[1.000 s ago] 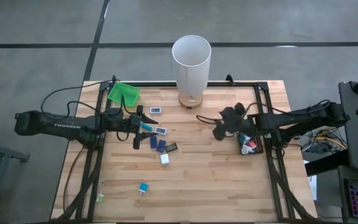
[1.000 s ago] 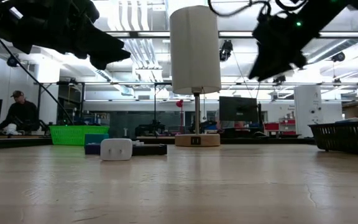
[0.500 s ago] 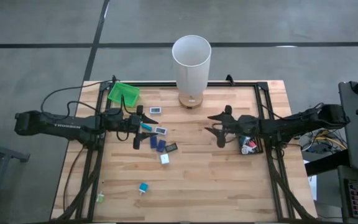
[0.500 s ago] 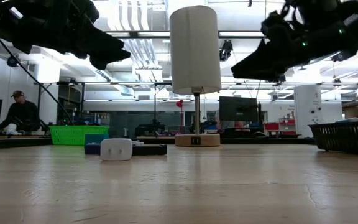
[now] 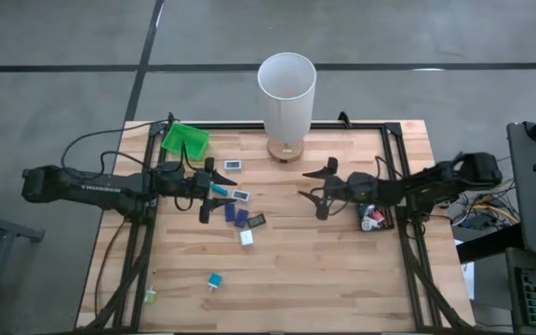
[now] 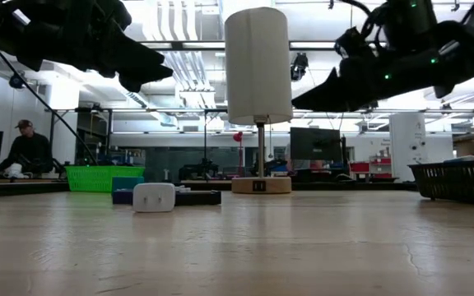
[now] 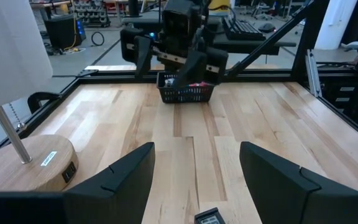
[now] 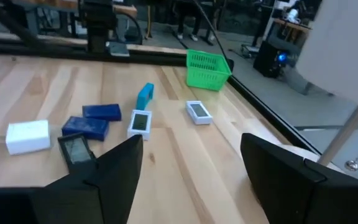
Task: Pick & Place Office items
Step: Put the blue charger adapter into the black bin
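High view showing both arms hanging over the counter [image 5: 342, 270], with the white lamp [image 5: 287, 98] at the back edge as the anchor. Left gripper [image 5: 205, 191] hovering just forward and left of the lamp, right above the cluster of office items [image 5: 240, 214]; fingers spread wide in the left wrist view, nothing between them, probably lining up for a pick. Right gripper [image 5: 319, 191] hanging forward and right of the lamp, well apart from the cluster, fingers also spread and carrying nothing, pointing across toward the pieces. Looking, by its empty fingers and its place near the black basket [image 5: 372, 216], like an arm between a drop-off and the next reach, though only a guess.

Right wrist view laying out the cluster nicely: white block [image 8: 27, 136], two dark blue rectangles [image 8: 94, 121], a teal piece [image 8: 145, 96] standing on edge, two small grey-faced pieces [image 8: 199, 112] lying flat, and the green basket [image 8: 209, 65] beyond. Two more strays sitting far forward of the lamp, near the front edge: a teal bit [image 5: 214, 280] and a pale one [image 5: 151, 297].

Black basket sitting right of the lamp by the frame, some red and white bits showing inside. Most pieces lying loose, so plenty left to move.
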### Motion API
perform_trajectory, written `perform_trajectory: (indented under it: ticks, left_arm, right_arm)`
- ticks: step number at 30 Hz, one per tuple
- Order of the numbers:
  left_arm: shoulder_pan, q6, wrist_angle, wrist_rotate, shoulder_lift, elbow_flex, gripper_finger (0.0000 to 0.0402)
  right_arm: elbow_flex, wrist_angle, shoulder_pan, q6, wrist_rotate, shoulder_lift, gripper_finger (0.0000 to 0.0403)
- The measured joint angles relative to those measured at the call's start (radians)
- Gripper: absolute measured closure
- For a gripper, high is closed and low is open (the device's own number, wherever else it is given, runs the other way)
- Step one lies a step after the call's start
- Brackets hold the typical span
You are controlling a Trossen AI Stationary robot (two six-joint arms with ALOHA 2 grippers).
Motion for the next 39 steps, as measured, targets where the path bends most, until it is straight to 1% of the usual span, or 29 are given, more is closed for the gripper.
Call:
perform_trajectory:
  ticks: [6, 12, 29, 39]
  left_arm:
    - [0.0, 0.0, 0.0, -0.001, 0.0, 0.0, 0.0158]
    - [0.0, 0.0, 0.0, -0.002, 0.0, 0.0, 0.0158]
    - [0.0, 0.0, 0.0, -0.001, 0.0, 0.0, 0.0158]
    - [0.0, 0.0, 0.0, -0.001, 0.0, 0.0, 0.0158]
  right_arm:
    - [0.014, 0.117, -0.005, -0.019, -0.008, 0.056, 0.0128]
    - [0.006, 0.114, -0.007, 0.049, -0.008, 0.056, 0.0126]
    - [0.028, 0.095, -0.006, 0.052, -0.007, 0.056, 0.014]
    - [0.044, 0.095, -0.006, 0.052, -0.007, 0.056, 0.0131]
